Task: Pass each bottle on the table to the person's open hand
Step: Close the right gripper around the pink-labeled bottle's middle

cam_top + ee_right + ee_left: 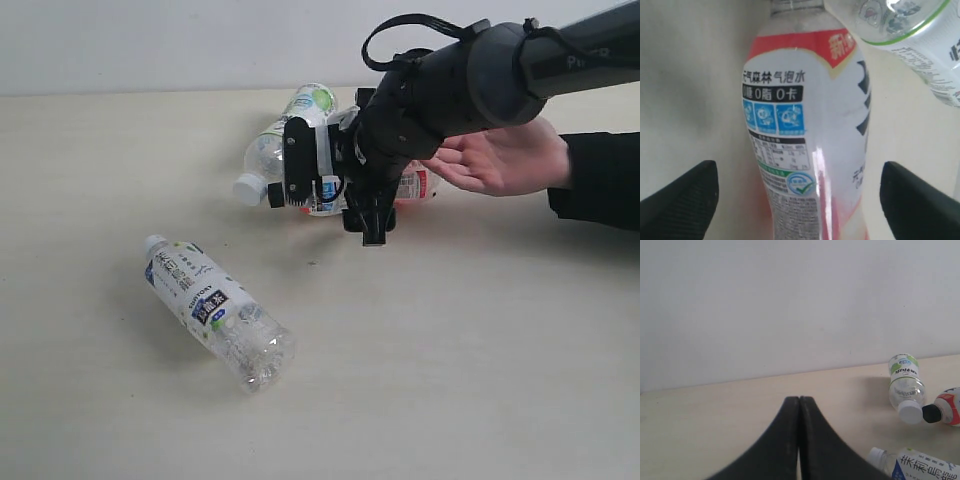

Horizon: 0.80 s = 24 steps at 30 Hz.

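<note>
A bottle with a red-pink label (800, 125) and a black cap (276, 195) lies on the table (450, 350). My right gripper (332, 196) hangs over it, open. Its two black fingers (685, 195) straddle the bottle's body with a gap on each side. A green-labelled bottle (290, 125) with a white cap lies just behind it, touching it. Another white-capped bottle (215, 310) lies on its side in front at the left. The person's open hand (500, 160) waits palm up at the right, close behind my right arm. My left gripper (799, 402) is shut and empty, over bare table.
The person's black sleeve (600, 180) rests on the table at the right edge. A pale wall (150, 40) runs along the table's far edge. In the left wrist view the green-labelled bottle (905, 382) and the red-labelled bottle (946, 409) lie off to one side.
</note>
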Each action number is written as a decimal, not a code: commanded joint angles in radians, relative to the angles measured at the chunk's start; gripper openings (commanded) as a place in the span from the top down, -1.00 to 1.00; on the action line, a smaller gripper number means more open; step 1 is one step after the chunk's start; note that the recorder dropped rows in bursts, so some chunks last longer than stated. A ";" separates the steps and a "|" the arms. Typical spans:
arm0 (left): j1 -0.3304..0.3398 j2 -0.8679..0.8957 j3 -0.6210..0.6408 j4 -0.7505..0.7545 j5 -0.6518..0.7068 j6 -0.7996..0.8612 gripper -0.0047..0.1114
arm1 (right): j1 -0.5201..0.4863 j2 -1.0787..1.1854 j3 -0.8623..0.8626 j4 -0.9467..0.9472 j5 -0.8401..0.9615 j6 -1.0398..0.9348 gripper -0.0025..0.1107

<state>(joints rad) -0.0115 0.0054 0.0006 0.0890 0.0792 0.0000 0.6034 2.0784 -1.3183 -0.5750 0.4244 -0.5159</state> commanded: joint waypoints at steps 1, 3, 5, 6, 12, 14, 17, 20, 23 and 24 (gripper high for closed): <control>0.002 -0.005 -0.001 0.000 -0.004 0.000 0.92 | 0.000 -0.001 -0.006 -0.136 -0.055 0.131 -0.49; 0.002 -0.005 -0.001 0.000 -0.004 0.000 0.92 | 0.000 -0.001 -0.006 -0.139 -0.061 0.151 -0.49; 0.002 -0.005 -0.001 0.000 -0.004 0.000 0.92 | 0.000 0.001 -0.006 -0.139 -0.061 0.150 -0.49; 0.002 -0.005 -0.001 0.000 -0.004 0.000 0.92 | 0.000 0.001 -0.006 -0.139 -0.061 0.150 -0.49; 0.002 -0.005 -0.001 0.000 -0.004 0.000 0.92 | -0.001 0.023 -0.006 -0.142 -0.061 0.150 -0.49; 0.002 -0.005 -0.001 0.000 -0.004 0.000 0.92 | -0.001 0.030 -0.006 -0.143 -0.061 0.150 -0.49; 0.002 -0.005 -0.001 0.000 -0.004 0.000 0.92 | -0.001 0.035 -0.006 -0.152 -0.061 0.150 -0.49; 0.002 -0.005 -0.001 0.000 -0.004 0.000 0.92 | -0.004 0.040 -0.006 -0.177 -0.061 0.169 -0.49; 0.002 -0.005 -0.001 0.000 -0.004 0.000 0.92 | -0.013 0.041 -0.006 -0.188 -0.063 0.189 -0.49; 0.002 -0.005 -0.001 0.000 -0.004 0.000 0.92 | -0.015 0.041 -0.006 -0.188 -0.063 0.196 -0.49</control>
<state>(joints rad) -0.0115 0.0054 0.0006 0.0890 0.0792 0.0000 0.6013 2.1143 -1.3183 -0.7508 0.3711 -0.3414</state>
